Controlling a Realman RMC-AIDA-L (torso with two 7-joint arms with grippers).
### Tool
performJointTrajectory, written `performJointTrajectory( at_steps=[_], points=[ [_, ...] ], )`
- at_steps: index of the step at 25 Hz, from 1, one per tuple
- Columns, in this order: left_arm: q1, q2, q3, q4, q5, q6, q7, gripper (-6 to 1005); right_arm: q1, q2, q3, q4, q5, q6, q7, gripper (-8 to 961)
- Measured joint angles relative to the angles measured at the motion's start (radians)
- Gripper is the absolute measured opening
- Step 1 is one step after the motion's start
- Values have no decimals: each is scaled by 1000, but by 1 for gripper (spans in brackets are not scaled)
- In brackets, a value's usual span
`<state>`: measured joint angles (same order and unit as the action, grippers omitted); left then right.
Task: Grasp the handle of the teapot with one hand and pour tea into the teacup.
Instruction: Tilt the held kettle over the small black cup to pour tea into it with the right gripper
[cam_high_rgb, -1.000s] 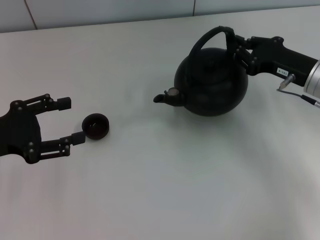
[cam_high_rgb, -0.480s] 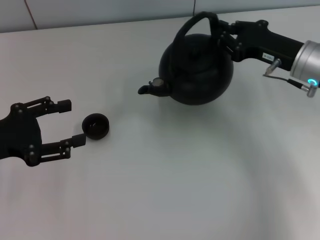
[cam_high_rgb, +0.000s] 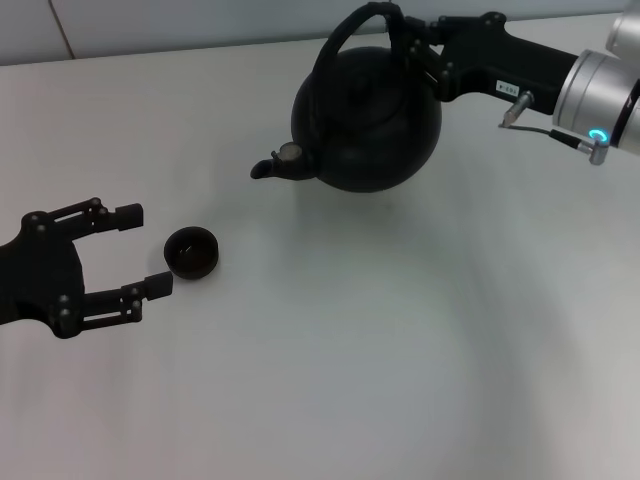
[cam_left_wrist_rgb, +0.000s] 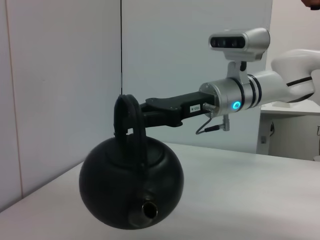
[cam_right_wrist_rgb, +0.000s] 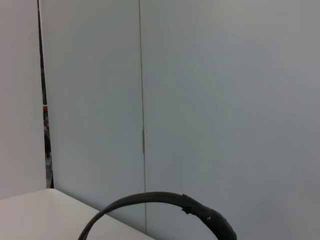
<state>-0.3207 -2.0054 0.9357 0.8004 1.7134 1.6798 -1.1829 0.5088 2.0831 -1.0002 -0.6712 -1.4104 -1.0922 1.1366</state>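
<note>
The black round teapot (cam_high_rgb: 365, 115) hangs in the air at the back of the table, its spout (cam_high_rgb: 265, 168) pointing left toward the teacup. My right gripper (cam_high_rgb: 418, 45) is shut on the arched handle (cam_high_rgb: 345, 30) from the right side. In the left wrist view the teapot (cam_left_wrist_rgb: 131, 187) is lifted clear of the table, with the handle (cam_left_wrist_rgb: 127, 117) held by the right gripper (cam_left_wrist_rgb: 145, 111). The handle's arc also shows in the right wrist view (cam_right_wrist_rgb: 165, 200). The small black teacup (cam_high_rgb: 191, 251) stands on the table at the left. My left gripper (cam_high_rgb: 140, 250) is open just left of the cup.
The white table (cam_high_rgb: 350, 350) spreads under everything. A white panel wall (cam_high_rgb: 220, 20) runs along the back edge. My right arm and its wrist camera (cam_left_wrist_rgb: 240, 42) show in the left wrist view behind the right gripper.
My right gripper has carried the teapot up and to the left, toward the teacup. The left gripper and the cup have stayed in place.
</note>
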Motion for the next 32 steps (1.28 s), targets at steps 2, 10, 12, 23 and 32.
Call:
performJointTrajectory(
  at_steps=[2, 10, 12, 23, 32],
  points=[
    [0, 0, 0, 0, 0, 0, 0, 803, 3, 0, 0, 1, 0, 1, 0, 128],
    [2, 0, 0, -1, 0, -1, 2, 804, 40, 0, -46, 12, 0, 42, 0, 128],
    [2, 0, 0, -1, 0, -1, 2, 804, 43, 0, -58, 12, 1, 53, 0, 128],
    [5, 1, 0, 2, 0, -2, 2, 804, 91, 2, -106, 29, 3, 89, 0, 128],
    [5, 1, 0, 2, 0, -2, 3, 804, 123, 2, -135, 47, -1, 107, 0, 128]
  ],
)
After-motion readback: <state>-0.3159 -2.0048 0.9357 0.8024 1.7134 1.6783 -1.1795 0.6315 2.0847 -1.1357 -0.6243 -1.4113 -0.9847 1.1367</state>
